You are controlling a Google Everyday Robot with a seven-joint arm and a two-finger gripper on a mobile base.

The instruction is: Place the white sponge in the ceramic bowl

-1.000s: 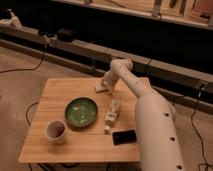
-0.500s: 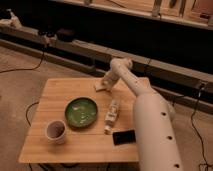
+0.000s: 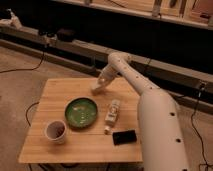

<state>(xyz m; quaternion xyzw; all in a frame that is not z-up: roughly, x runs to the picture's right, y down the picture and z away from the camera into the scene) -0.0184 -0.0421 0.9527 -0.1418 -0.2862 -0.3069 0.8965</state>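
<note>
The ceramic bowl (image 3: pixel 81 111) is a wide green dish with a darker rim, sitting left of the middle of the wooden table (image 3: pixel 55 95). My gripper (image 3: pixel 98 86) is at the end of the white arm, low over the far part of the table, behind and to the right of the bowl. A small off-white block, the white sponge (image 3: pixel 95 89), shows right at the gripper's tip. I cannot tell whether it is held or lying on the table.
A white bottle with a label (image 3: pixel 112 115) lies right of the bowl. A black flat object (image 3: pixel 124 136) lies near the front right edge. A pale mug with a dark inside (image 3: pixel 55 131) stands at the front left. Cables run on the floor around the table.
</note>
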